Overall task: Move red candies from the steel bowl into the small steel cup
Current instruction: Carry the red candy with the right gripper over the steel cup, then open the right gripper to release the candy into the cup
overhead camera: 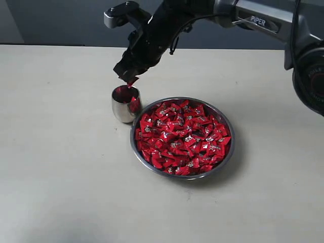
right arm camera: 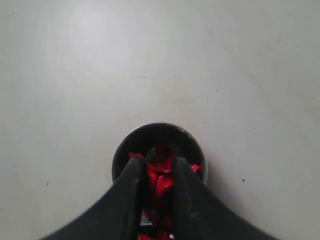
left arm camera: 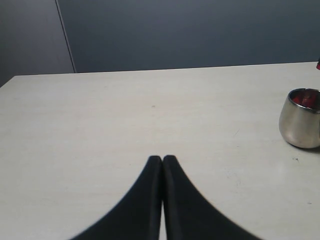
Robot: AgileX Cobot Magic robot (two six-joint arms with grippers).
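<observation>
The steel bowl (overhead camera: 229, 152) sits right of centre, heaped with red candies (overhead camera: 182, 137). Just to its left stands the small steel cup (overhead camera: 121, 110), with red candies showing inside it (overhead camera: 124, 93). My right gripper (overhead camera: 129, 80) hangs directly over the cup's mouth, shut on a red candy whose tip pokes out below the fingers. In the right wrist view the red candy (right arm camera: 160, 182) is pinched between the two black fingers above the cup (right arm camera: 190, 140). My left gripper (left arm camera: 162, 159) is shut and holds nothing, high over bare table, with the cup (left arm camera: 299, 125) far off to its side.
The pale table (overhead camera: 61, 167) stretches wide to the left and front. A grey wall (overhead camera: 50, 20) runs behind its far edge. A joint of the right arm shows at the right edge.
</observation>
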